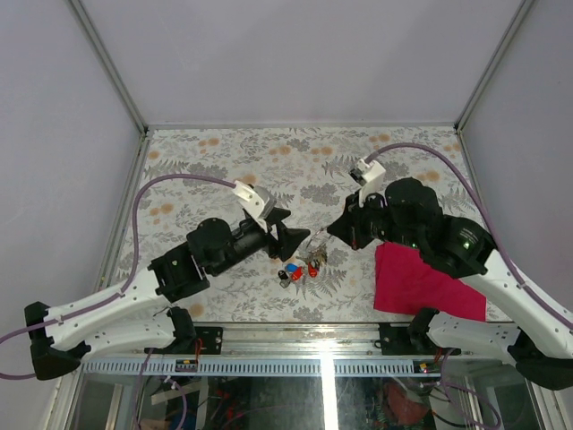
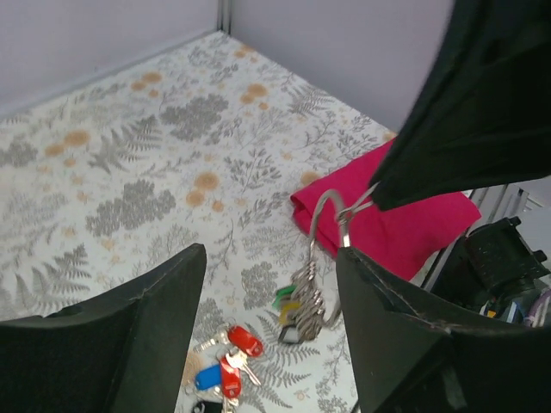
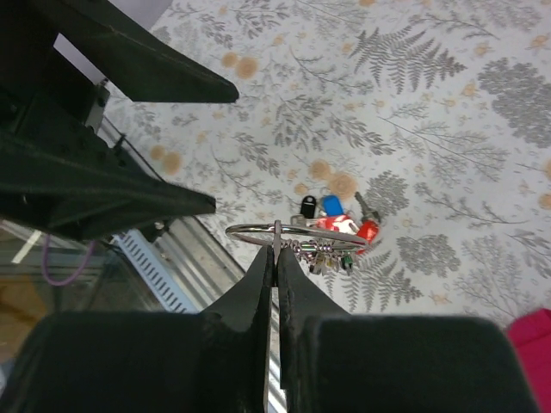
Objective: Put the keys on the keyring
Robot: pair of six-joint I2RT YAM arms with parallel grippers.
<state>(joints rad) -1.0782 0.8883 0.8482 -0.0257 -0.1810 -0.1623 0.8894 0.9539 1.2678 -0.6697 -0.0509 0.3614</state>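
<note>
The right gripper (image 3: 276,255) is clamped hard on the thin wire of the keyring (image 3: 297,230), its two fingers meeting with barely a hairline between them. It holds the ring up off the table (image 1: 224,161). From the right wrist the ring looks nearly flat and edge-on, while from the left wrist it looks like an upright loop. A cluster of small metal pieces (image 2: 306,301) hangs from the ring's low side, down toward the tabletop; whether it touches the surface cannot be told. The left gripper (image 2: 269,275) faces the right one from the other side with its jaws spread wide, holding nothing. Its fingers (image 2: 138,344) frame the ring in its own view, and the tip of one comes just beside the wire, though contact cannot be made out. Below the ring, the keys (image 2: 228,366) lie loose on the flowered tabletop in a small huddle – a blue head (image 2: 207,377) next to red heads (image 2: 246,340), with a dark tag (image 3: 307,205) at the edge of the group. A green head (image 2: 284,298) shows right against the hanging cluster, and it is unclear whether it is on the ring or only beside it. In the overhead view the ring and the keys sit between the two grippers, near the front edge of the table. The red cloth (image 1: 416,285) lies flat to the right of them, partly under the right arm and apart from the keys.
</note>
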